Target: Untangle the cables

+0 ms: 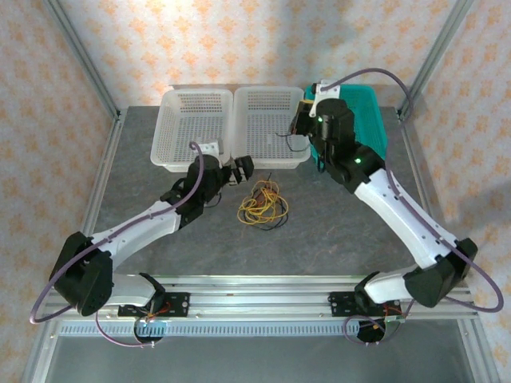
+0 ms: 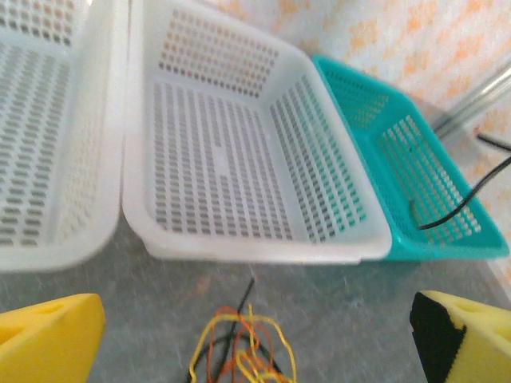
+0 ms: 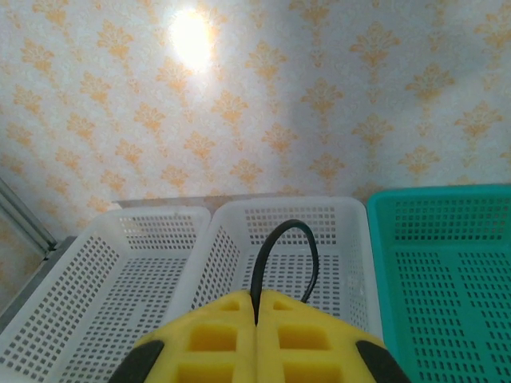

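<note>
Right wrist: right hand (image 3: 255,311) clenched on black cable (image 3: 281,231), its ends hidden; left hand (image 1: 241,170) released.

Along the far side of the table (image 1: 335,231), side by side: left basket (image 1: 164,136), middle basket (image 1: 267,120), right basket (image 1: 375,120). Before the middle basket, on the table: tangle of cables (image 1: 262,205). Just behind and left of it, left gripper (image 1: 243,170). Above the middle basket's right end, right gripper (image 3: 256,311) with a single cable (image 3: 287,223).

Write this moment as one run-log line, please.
left gripper: open, near cable tangle | right gripper: shut on black cable, up off the table | cable tangle: on table, not yet separated
</note>
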`<state>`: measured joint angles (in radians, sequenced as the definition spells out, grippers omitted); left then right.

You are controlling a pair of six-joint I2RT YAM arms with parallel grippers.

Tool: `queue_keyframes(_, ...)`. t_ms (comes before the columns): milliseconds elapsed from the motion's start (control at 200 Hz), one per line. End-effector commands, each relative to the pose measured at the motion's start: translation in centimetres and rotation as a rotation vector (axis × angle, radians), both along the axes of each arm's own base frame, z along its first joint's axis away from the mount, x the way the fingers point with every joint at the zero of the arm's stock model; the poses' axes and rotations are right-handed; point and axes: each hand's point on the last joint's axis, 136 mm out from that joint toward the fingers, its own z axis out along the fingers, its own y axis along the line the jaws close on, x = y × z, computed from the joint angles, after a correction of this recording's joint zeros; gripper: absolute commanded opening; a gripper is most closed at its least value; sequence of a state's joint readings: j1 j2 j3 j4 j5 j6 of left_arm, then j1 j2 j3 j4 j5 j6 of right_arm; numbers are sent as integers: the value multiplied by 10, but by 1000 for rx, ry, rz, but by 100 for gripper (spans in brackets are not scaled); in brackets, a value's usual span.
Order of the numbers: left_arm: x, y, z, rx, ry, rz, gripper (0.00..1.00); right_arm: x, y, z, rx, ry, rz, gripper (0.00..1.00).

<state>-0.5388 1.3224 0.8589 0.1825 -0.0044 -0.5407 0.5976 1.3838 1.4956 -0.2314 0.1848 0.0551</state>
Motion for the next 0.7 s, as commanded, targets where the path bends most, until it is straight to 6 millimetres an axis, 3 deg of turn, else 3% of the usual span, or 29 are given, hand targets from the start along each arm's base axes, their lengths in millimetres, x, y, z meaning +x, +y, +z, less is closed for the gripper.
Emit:
queue_keyframes(0, 14, 11, 17, 32, -28, 2, 99, 16, -1, 34, 41, -80, -39, 0)
queue_keyframes(210, 44, 22, 30, -3, -53, 5, 99, 60, 24, 39, 62, -78, -27, 0)
queue_keyframes(456, 79, 23, 40, -22, -76, 2, 99, 123, 58, 25, 86, -44, -19, 0)
queue_keyframes(696, 101, 38, 28, -49, -60, 19, 99, 182, 69, -30, 113, 53, -36, 0)
